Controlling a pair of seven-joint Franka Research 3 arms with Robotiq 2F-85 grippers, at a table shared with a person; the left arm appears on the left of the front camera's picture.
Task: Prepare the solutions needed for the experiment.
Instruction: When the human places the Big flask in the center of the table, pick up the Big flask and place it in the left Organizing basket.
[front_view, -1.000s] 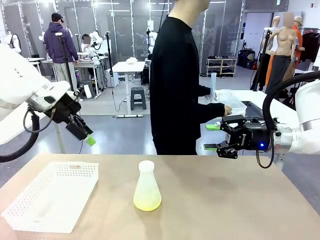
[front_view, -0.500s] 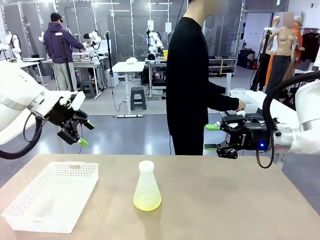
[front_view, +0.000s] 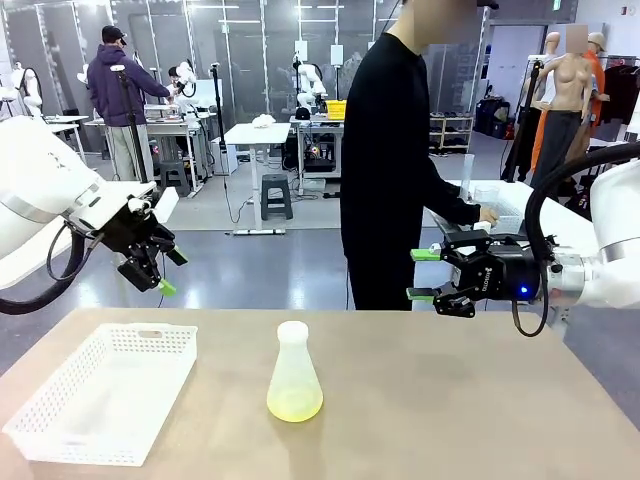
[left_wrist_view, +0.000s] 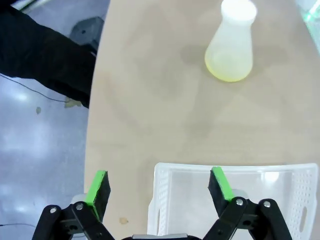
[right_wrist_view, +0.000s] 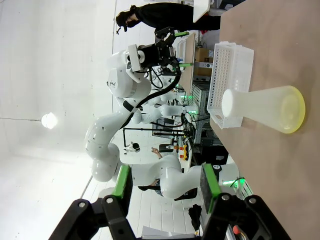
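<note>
High at the counter's (front_view: 470, 400) right side, the right gripper (front_view: 422, 274) hangs spread and empty. The left gripper (front_view: 172, 272) is spread wider. Between and below them stands an upright flask (front_view: 294, 360) holding the solutions (front_view: 294, 404), roughly equidistant from both.

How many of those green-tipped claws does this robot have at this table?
2. The left gripper hangs high at the left, near the white basket. The right gripper hovers at the right, by the far edge of the table. Both are open and empty.
</note>
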